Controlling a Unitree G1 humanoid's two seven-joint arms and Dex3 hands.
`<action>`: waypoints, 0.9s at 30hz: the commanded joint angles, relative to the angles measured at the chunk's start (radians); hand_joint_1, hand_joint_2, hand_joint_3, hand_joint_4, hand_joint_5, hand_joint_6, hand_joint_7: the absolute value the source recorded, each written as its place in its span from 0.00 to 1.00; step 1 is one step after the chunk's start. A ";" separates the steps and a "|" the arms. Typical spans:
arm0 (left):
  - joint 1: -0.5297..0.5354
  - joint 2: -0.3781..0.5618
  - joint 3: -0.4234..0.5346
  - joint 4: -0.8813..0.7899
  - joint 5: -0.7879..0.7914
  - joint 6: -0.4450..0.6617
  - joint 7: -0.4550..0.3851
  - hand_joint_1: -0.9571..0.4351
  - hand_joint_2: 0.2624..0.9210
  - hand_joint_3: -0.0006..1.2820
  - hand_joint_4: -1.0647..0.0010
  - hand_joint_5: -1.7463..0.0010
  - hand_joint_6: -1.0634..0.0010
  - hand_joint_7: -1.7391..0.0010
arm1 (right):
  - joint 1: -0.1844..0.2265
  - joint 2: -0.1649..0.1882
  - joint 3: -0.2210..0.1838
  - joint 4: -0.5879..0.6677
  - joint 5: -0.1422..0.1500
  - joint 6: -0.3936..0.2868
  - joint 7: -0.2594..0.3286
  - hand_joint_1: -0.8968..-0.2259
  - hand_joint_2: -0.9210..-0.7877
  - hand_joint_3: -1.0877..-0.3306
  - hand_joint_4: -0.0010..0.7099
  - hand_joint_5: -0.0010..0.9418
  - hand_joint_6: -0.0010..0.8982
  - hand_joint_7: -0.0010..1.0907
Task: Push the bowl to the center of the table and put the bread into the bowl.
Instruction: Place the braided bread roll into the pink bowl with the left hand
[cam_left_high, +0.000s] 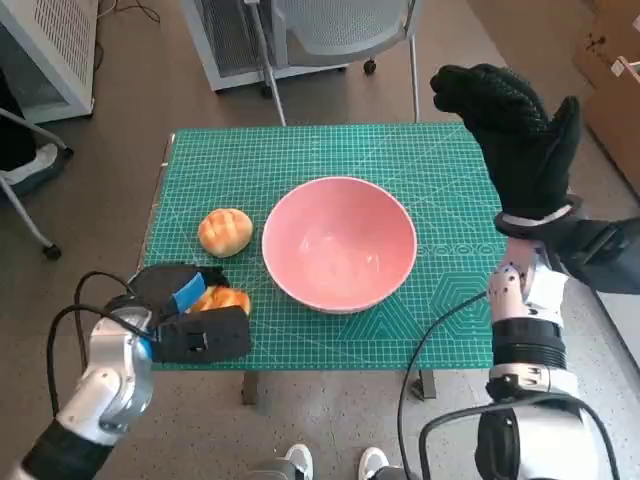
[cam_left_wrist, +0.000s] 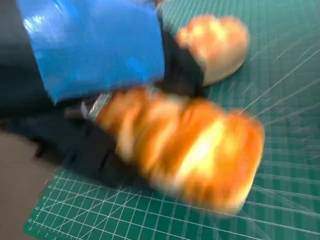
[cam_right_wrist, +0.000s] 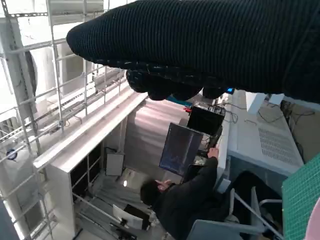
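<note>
So, bread in hand: a long golden loaf (cam_left_wrist: 187, 155) lay in the left hand (cam_left_high: 188, 318), low over the near left part of the table. The black fingers (cam_left_wrist: 85, 150) were wrapped round one end – the other end stuck out free. The picture was blurry, so I could not tell how tight the hold was.
How it would feel: it looked light and soft, with a shiny crust. I think a hard squeeze would dent it. A gentle hold round the middle would be best, so it would not tip.
Other bread: a round roll (cam_left_high: 225, 232) sat on the mat just past the left hand, near the bowl's left side but not touching it. It looked soft too, and small enough to pick up from the top.
Bowl: the pink bowl (cam_left_high: 340, 243) stood upright near the middle of the table, with nothing in it. It looked smooth and stiff – it might slide if bumped.
Right hand: the gloved right hand (cam_left_high: 515, 130) was lifted high over the far right edge. Its fingers were curled a little and held nothing.
Table: the green mat (cam_left_high: 300, 150) with white lines covered the top.
Around: a person (cam_right_wrist: 187, 200) sat at a desk with a screen (cam_right_wrist: 180, 149).
</note>
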 joint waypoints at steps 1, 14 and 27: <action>0.034 0.013 0.083 -0.156 -0.032 0.016 -0.045 0.69 0.95 0.05 0.31 0.34 0.31 0.41 | 0.025 -0.007 0.001 0.003 0.003 0.015 0.009 0.38 0.00 0.55 0.44 0.00 0.45 0.00; -0.052 -0.018 0.248 -0.346 -0.106 -0.020 -0.033 0.69 0.94 0.01 0.21 0.45 0.29 0.38 | 0.020 -0.009 0.001 0.018 0.000 0.010 0.015 0.38 0.00 0.55 0.44 0.00 0.45 0.00; -0.278 -0.103 0.168 -0.189 -0.109 -0.198 0.075 0.69 0.92 0.00 0.14 0.50 0.27 0.40 | 0.029 -0.003 0.003 0.005 -0.001 0.005 0.011 0.39 0.00 0.53 0.44 0.00 0.44 0.00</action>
